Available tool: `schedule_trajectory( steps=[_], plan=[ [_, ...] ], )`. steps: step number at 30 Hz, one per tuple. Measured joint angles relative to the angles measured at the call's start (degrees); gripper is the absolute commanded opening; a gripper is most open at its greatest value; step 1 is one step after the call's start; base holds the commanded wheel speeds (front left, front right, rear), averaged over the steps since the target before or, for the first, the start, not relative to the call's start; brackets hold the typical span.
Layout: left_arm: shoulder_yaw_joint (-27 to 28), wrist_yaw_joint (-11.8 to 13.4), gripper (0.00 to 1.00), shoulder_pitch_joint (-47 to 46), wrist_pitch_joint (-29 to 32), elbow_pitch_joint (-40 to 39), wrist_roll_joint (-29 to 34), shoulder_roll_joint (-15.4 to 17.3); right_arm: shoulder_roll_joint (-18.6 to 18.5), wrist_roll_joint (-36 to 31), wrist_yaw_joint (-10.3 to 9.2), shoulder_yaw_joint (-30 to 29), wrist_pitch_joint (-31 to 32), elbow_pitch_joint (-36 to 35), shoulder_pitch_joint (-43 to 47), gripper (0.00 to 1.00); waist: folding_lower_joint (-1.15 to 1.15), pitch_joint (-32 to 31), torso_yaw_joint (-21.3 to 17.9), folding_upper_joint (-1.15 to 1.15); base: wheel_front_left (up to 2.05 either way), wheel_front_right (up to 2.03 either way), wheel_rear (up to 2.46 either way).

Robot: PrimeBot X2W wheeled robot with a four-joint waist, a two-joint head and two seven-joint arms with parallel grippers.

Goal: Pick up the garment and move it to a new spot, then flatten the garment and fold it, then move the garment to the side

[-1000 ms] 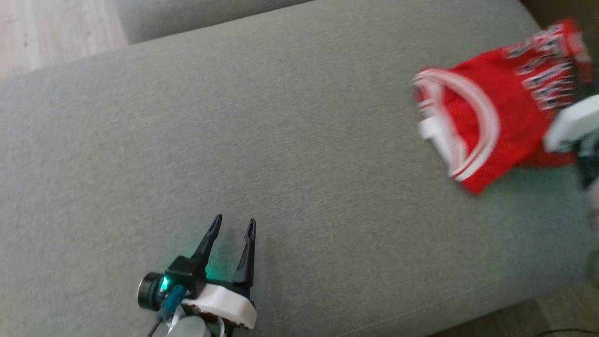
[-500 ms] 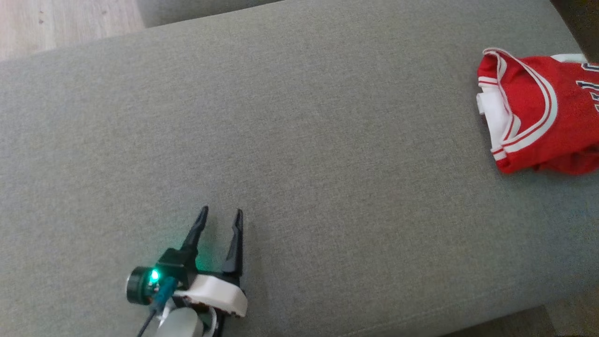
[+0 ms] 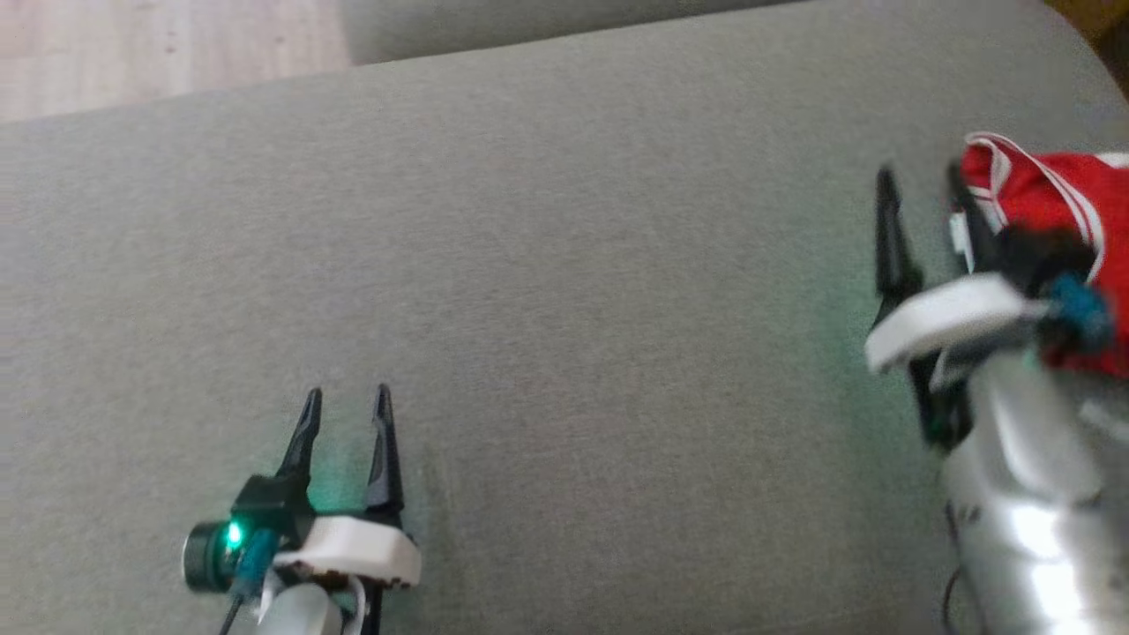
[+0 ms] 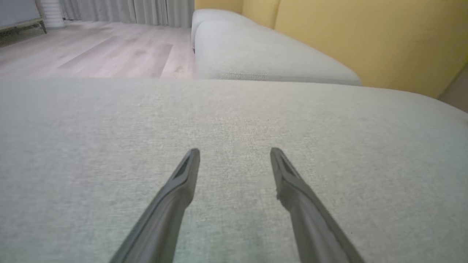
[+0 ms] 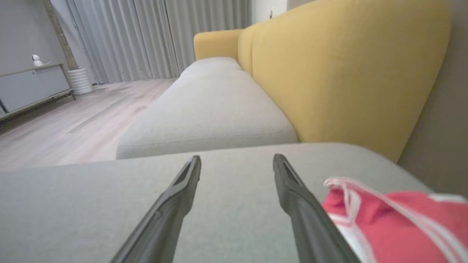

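Observation:
The garment (image 3: 1050, 190) is a red jersey with white trim, folded and lying at the far right of the grey sofa seat (image 3: 564, 291). My right gripper (image 3: 922, 176) hovers just left of it, open, with nothing between its fingers. In the right wrist view the garment (image 5: 395, 223) lies beside the right finger, and the right gripper (image 5: 237, 159) stands apart over bare cushion. My left gripper (image 3: 346, 399) rests open at the lower left, far from the garment. The left wrist view shows the left gripper (image 4: 234, 151) over grey fabric with nothing between its fingers.
A second grey seat cushion (image 5: 215, 106) adjoins beyond, with a yellow backrest (image 5: 340, 73) along the right. Wooden floor (image 3: 159, 44) lies past the seat's far left edge. A cabinet (image 5: 29, 87) and curtains (image 5: 153, 36) stand across the room.
The right gripper has let go of the garment and drawn back to its left, fingers apart. The head camera has shifted, so the whole view moved. The left gripper stays open.

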Motion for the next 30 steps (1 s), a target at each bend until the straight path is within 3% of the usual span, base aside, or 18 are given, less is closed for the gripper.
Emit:
schedule_trajectory(
  steps=[6, 17, 30],
  plan=[
    [1.1, 0.4, 1.0, 2.3, 0.0, -0.1, 0.1, 0.0, 2.1, 0.3, 0.0, 0.0, 0.0, -0.9, 11.0, 1.0, -0.01, -1.8, 3.8, 0.0, 0.0, 0.0, 0.0],
    [3.0, 0.4, 1.0, 3.4, 0.0, -1.0, 1.0, 0.0, 3.0, 1.1, 0.0, 0.3, 0.0, -2.8, 13.7, 1.0, -0.01, -4.4, 7.3, 0.0, 0.0, 0.0, 0.0],
    [4.6, -0.2, 1.0, 4.9, 0.0, -1.0, -0.4, 0.0, 3.1, 4.3, 0.0, 3.9, 0.0, -3.1, 17.4, 1.0, -0.01, -8.3, 7.6, 0.0, 0.0, 0.0, 0.0]
  ],
)
